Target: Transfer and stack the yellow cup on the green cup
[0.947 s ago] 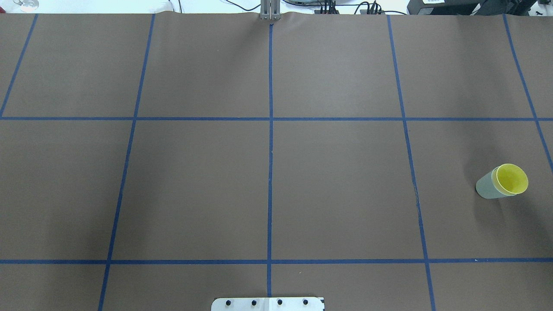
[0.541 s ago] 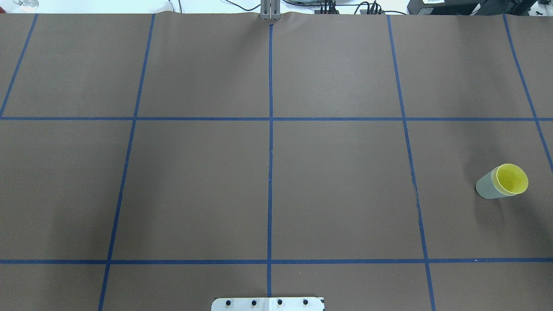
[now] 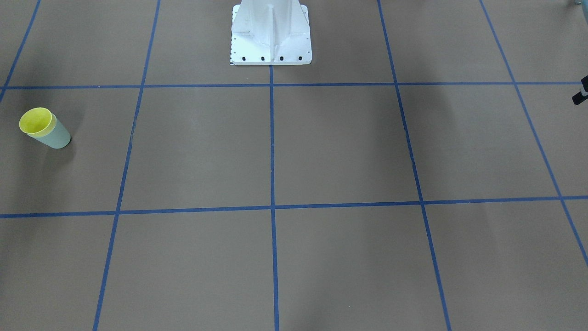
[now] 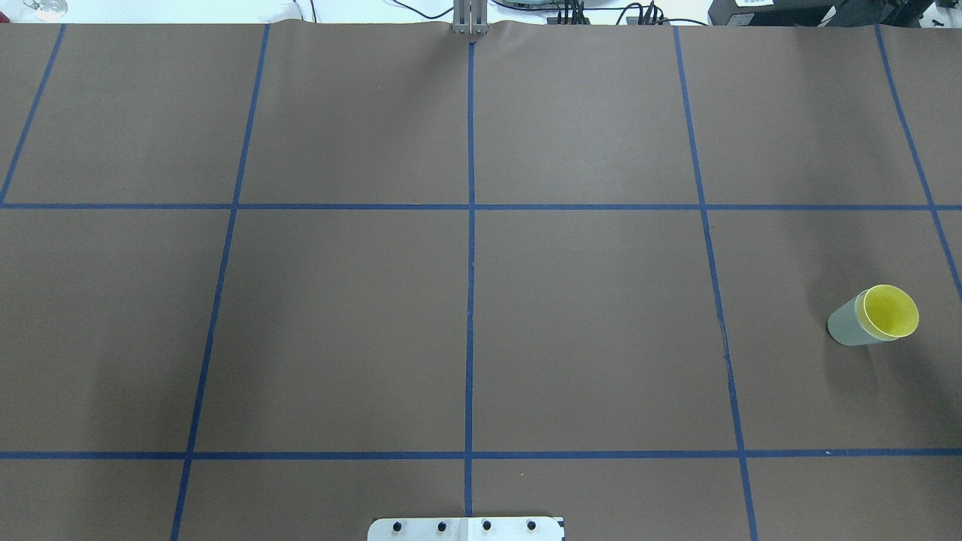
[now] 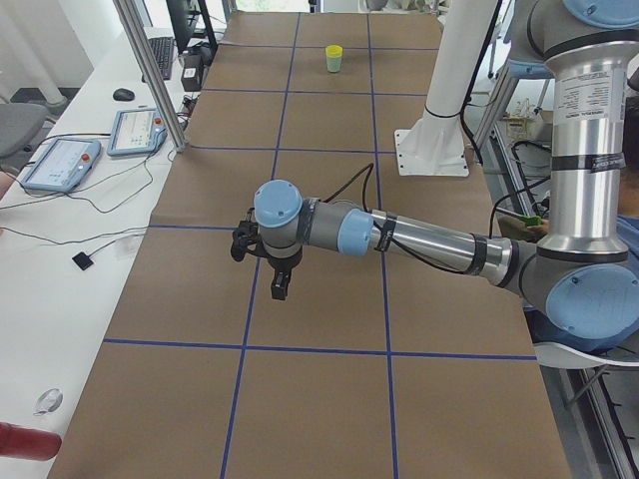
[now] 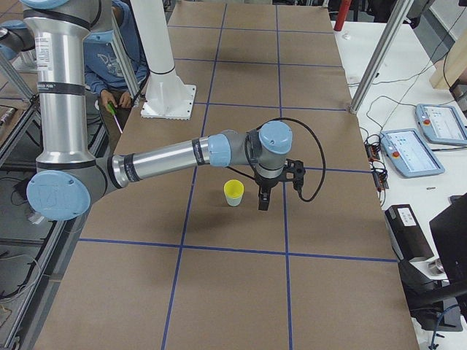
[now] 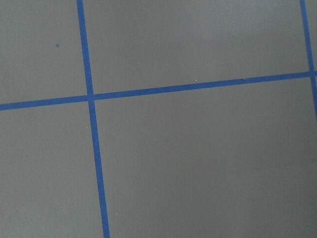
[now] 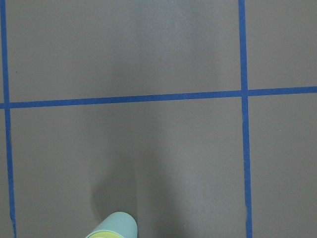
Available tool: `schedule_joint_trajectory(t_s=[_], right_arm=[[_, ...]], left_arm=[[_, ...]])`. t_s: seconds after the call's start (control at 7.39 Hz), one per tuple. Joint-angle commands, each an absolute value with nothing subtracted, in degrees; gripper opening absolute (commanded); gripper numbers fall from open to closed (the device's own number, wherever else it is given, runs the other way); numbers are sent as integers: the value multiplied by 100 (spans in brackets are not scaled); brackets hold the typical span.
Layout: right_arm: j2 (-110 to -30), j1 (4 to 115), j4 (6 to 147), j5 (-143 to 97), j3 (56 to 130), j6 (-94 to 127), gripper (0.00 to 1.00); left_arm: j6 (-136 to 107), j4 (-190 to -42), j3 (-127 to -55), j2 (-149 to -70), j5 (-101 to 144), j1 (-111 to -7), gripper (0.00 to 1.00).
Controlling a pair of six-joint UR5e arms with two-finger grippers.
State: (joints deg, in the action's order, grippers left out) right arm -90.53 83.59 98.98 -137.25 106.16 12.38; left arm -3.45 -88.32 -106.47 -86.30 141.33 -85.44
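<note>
Okay, yellow cup (image 4: 891, 310): it sat nested inside the green cup (image 4: 845, 324). From my screen only its rim and inside showed above the green one.
Green cup: it stood upright on the tabletop (image 4: 586, 323), out on the robot's right side, in the middle row of squares marked by the blue tape lines (image 4: 470, 300).
Right hand (image 6: 263, 200): it pointed down above the tabletop near the stacked cups, not touching them. Its fingers were wide apart.
Right wrist view: part of the green cup poked in at the bottom edge, with a sliver of yellow under it. The rest was tabletop and tape.
Left hand (image 5: 279, 287): it hung above the tabletop toward the robot's left end, well apart from the cups. Same deal here, it was spread wide.
Left wrist view: it showed tabletop and a tape crossing.
Base (image 3: 271, 32): a white pedestal sat bolted down on the centre tape line.
</note>
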Motion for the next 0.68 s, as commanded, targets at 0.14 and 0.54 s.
schedule_joint_trajectory(t_s=[0.14,0.54], right_arm=[[-9088,8358,9766,-13414,10617,1222,100],[-9622,8358,8574,-13245,10582,1230,100]], left_arm=[[-352,-8824,-10679,-8631,14133,-8543,100],[-352,-8824,-10670,-8631,14133,-8543,100]])
